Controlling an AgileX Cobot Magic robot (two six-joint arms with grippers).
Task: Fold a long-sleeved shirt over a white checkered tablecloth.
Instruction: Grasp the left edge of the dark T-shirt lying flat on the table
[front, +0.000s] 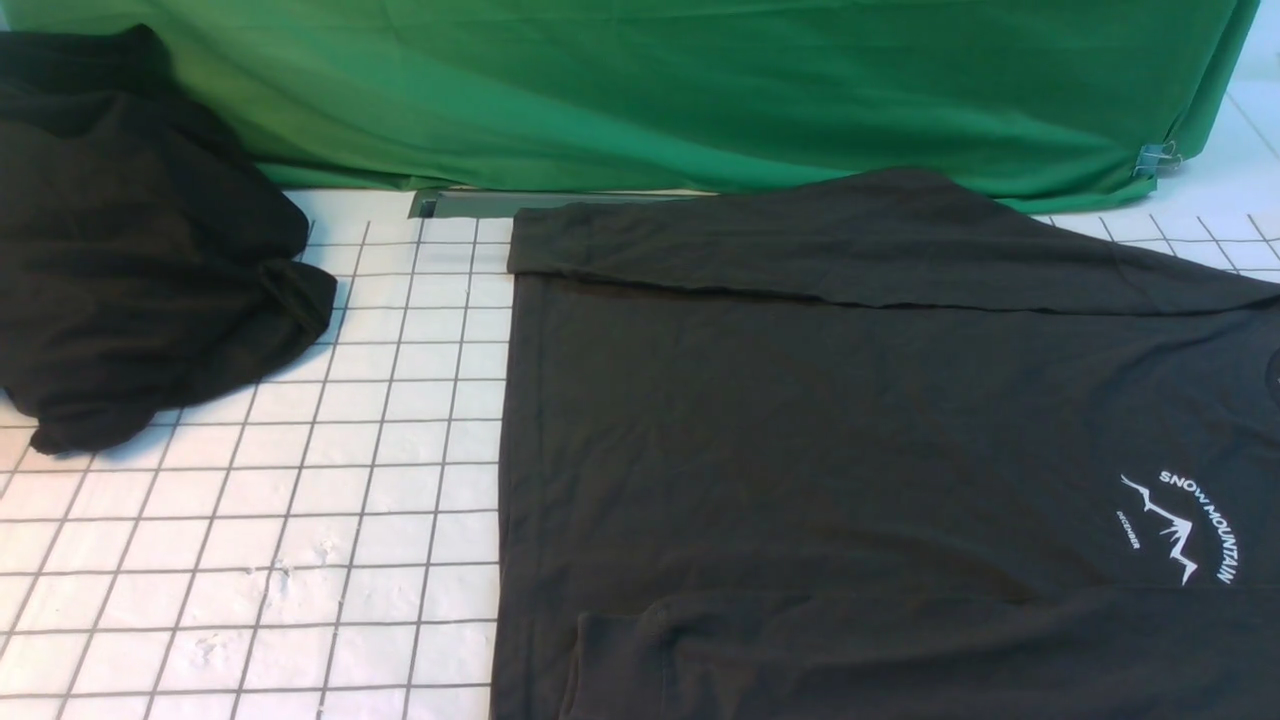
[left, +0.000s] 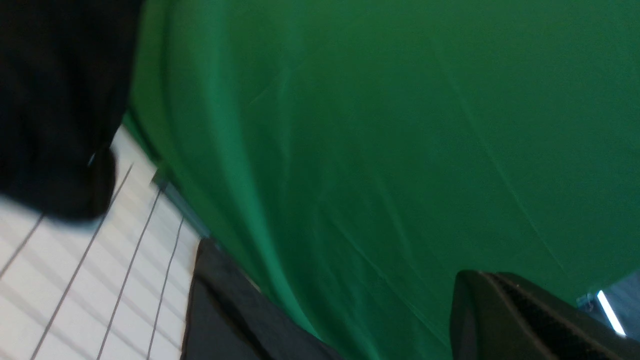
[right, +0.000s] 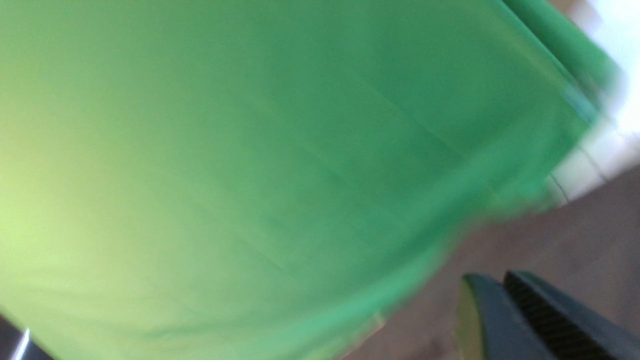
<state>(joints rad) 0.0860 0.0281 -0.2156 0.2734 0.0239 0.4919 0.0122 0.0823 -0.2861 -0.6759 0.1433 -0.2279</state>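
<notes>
Both jaws pinched closed, empty, apart from the long-sleeved shirt (front: 800, 440).

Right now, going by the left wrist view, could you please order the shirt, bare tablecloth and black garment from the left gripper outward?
1. Long-sleeved shirt, its corner nearest the left gripper.
2. Checkered tablecloth, beyond the shirt's edge.
3. Black garment, farthest.

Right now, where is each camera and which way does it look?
Front view: between the arms, looking forward at the long-sleeved shirt on the white checkered tablecloth; no arm shows.
Left wrist view: left wrist, facing the green cloth; shut left tool shows.
Right wrist view: right wrist, facing blurred green cloth; shut right tool shows.
All three share the green cloth.
</notes>
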